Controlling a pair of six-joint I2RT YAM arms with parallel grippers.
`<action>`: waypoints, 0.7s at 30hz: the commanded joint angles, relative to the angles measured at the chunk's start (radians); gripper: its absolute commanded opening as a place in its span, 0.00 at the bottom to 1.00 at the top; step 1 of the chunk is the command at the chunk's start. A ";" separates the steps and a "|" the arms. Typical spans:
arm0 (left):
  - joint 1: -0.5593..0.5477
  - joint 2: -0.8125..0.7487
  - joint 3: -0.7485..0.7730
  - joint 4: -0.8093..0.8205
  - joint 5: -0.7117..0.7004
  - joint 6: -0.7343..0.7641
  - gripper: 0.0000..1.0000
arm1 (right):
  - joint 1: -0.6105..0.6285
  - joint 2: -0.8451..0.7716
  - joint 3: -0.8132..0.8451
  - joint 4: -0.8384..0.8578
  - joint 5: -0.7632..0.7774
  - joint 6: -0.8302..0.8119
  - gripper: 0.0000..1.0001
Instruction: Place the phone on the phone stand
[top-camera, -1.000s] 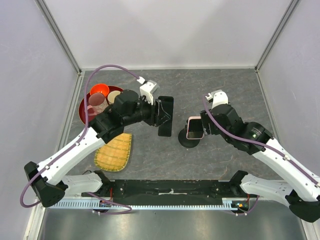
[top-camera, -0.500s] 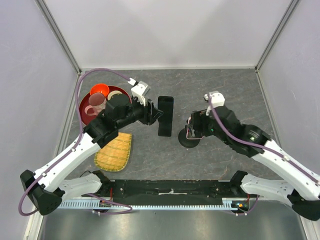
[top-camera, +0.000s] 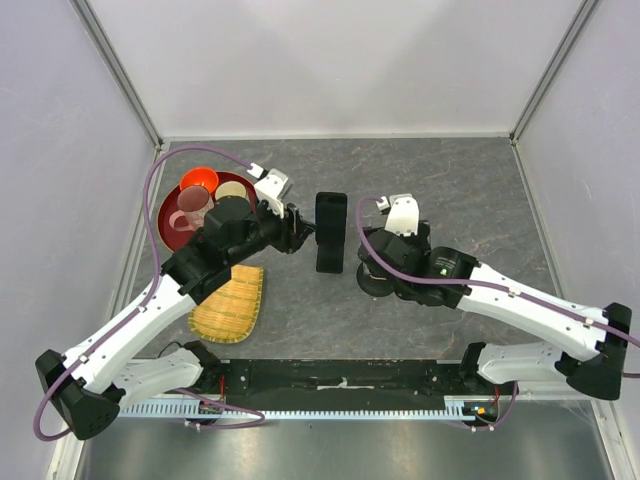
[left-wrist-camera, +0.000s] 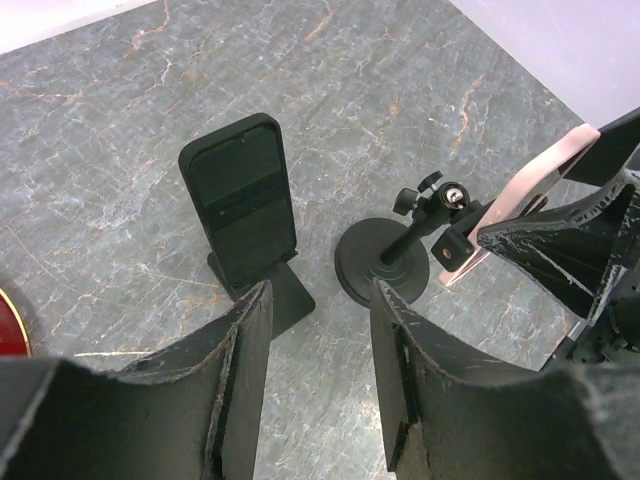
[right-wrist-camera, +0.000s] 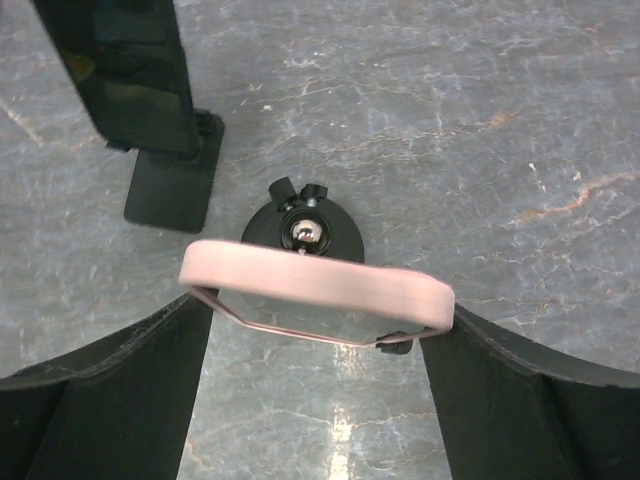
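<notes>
A pink phone (right-wrist-camera: 315, 285) is held edge-up between the fingers of my right gripper (right-wrist-camera: 316, 335), right above the ball head of a black round-base stand (right-wrist-camera: 305, 232). A small black piece sits at the phone's lower edge. The phone also shows in the left wrist view (left-wrist-camera: 520, 190), tilted beside that stand (left-wrist-camera: 383, 265). A second black stand with a flat back plate (left-wrist-camera: 243, 200) stands upright just left of it, and in the top view (top-camera: 331, 232). My left gripper (top-camera: 303, 228) is open and empty, a little to the left of this plate stand (left-wrist-camera: 318, 390).
A red tray (top-camera: 172, 228) with an orange bowl (top-camera: 198, 180), a pink cup (top-camera: 192, 206) and a small dish stands at the left. A woven bamboo mat (top-camera: 230, 303) lies in front of it. The walls close the table at the back and sides.
My left gripper has drawn back to the left, away from the plate stand. My right wrist has swung left and now covers the phone over the round stand in the top view.
</notes>
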 joint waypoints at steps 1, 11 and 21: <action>0.004 0.004 0.008 0.039 -0.021 0.038 0.49 | 0.032 0.036 0.063 -0.051 0.169 0.123 0.79; 0.004 0.004 0.002 0.039 -0.036 0.038 0.48 | 0.037 -0.043 0.003 0.118 0.263 0.018 0.20; 0.004 0.007 -0.005 0.043 -0.044 0.037 0.47 | -0.127 -0.160 -0.156 0.603 0.047 -0.372 0.00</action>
